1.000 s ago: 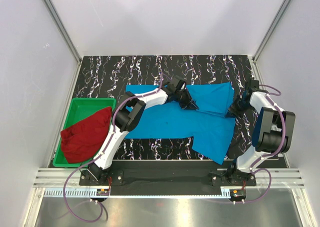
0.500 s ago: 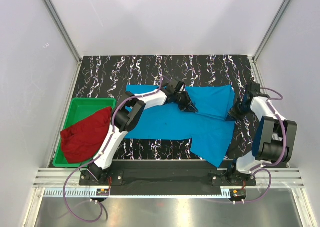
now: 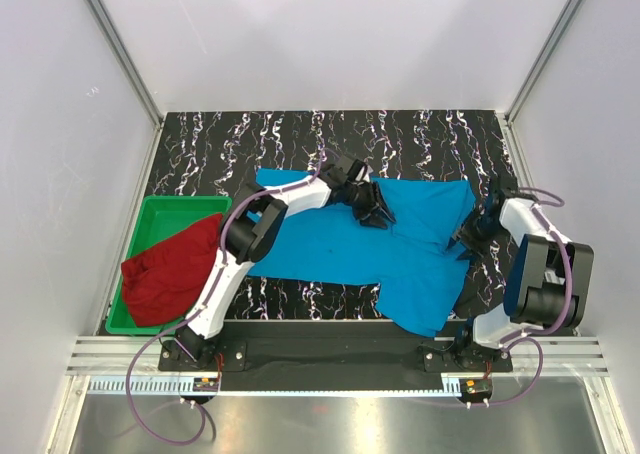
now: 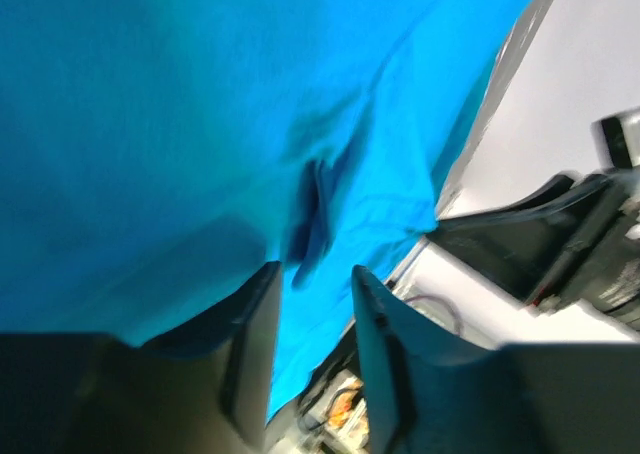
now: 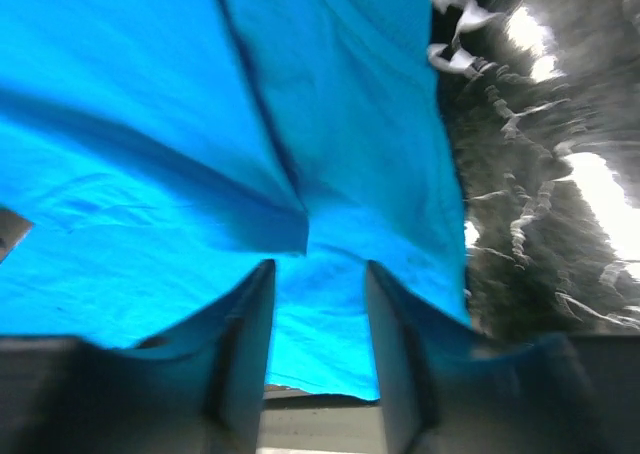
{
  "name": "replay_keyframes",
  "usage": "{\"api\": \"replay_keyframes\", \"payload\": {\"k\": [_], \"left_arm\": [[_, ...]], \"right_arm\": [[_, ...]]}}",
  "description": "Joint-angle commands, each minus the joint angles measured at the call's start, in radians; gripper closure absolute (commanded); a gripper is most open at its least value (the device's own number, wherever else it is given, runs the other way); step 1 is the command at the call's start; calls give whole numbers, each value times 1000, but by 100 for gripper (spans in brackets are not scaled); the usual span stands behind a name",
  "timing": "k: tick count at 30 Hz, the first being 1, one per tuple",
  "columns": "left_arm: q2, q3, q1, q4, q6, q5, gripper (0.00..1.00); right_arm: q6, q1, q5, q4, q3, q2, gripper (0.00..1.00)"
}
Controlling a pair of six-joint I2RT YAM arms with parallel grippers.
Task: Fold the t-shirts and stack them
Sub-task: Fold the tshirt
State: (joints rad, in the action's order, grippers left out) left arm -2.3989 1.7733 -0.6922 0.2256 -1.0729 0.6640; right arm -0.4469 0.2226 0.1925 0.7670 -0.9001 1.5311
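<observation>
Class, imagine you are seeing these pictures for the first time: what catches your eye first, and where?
A blue shirt lies spread across the table, the left claw over its far half and the right claw at its right edge. At left, a red shirt sits bunched in a green bin.

A green plastic bin (image 3: 158, 217) sits at the left edge of the black marbled tabletop (image 3: 400, 137).
</observation>
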Motion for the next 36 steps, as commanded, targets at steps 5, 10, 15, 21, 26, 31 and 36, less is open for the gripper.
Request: {"api": "replay_keyframes", "payload": {"k": [5, 10, 15, 21, 26, 31, 36], "left_arm": [[245, -47, 89, 159, 322, 71, 60], [325, -115, 163, 251, 476, 48, 60], [314, -109, 152, 210, 532, 138, 57], [228, 34, 48, 291, 610, 63, 55], [157, 141, -46, 374, 625, -185, 60], [116, 215, -82, 382, 503, -294, 58], [63, 302, -124, 461, 478, -411, 59]], "right_arm": [[-28, 3, -110, 20, -210, -11, 44], [-124, 3, -30, -54, -313, 115, 43], [-164, -3, 67, -89, -255, 164, 50], [-67, -3, 91, -114, -142, 124, 45], [-44, -3, 44, -77, -135, 87, 44], [-41, -5, -18, -35, -137, 64, 39], [-44, -3, 11, -35, -115, 47, 39]]}}
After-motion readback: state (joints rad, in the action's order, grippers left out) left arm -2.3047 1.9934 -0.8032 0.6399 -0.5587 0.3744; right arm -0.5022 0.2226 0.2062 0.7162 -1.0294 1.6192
